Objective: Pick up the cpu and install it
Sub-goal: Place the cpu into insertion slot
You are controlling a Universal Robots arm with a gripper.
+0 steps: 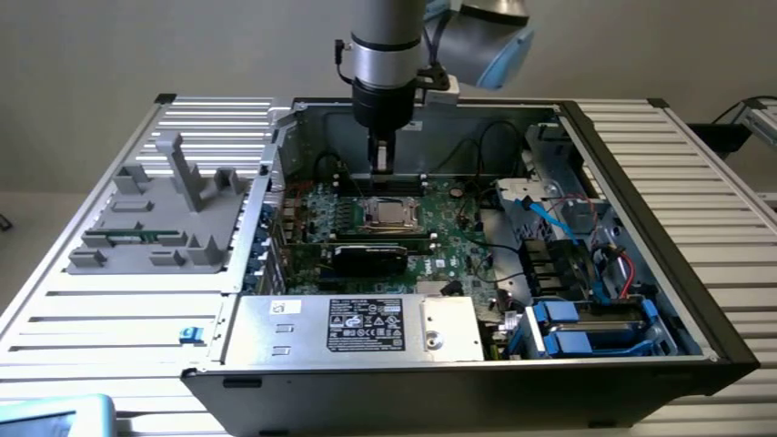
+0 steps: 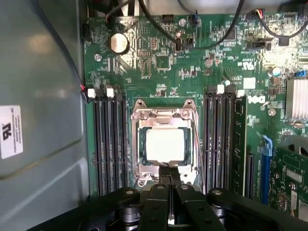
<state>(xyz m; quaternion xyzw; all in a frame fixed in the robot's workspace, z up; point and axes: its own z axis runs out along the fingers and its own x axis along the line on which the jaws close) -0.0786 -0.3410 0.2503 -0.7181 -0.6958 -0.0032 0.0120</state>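
The cpu [image 2: 165, 145], a flat square chip with a pale shiny top, lies inside the metal-framed socket [image 2: 163, 111] on the green motherboard [image 2: 154, 53]. In the exterior view the cpu [image 1: 388, 213] sits in the middle of the open computer case. My gripper [image 1: 382, 162] hangs from the arm a little above and behind the cpu. In the wrist view the gripper [image 2: 168, 174] has its two black fingers pressed together at the socket's edge. It is shut, and nothing shows between the fingers.
Black memory slots [image 2: 108, 139] flank the socket, and a green memory stick [image 2: 239, 139] stands in one. Black cables [image 2: 159, 29] cross the board. A power supply [image 1: 352, 326], blue drive bays [image 1: 583, 328] and a grey fixture [image 1: 152, 223] outside the case are nearby.
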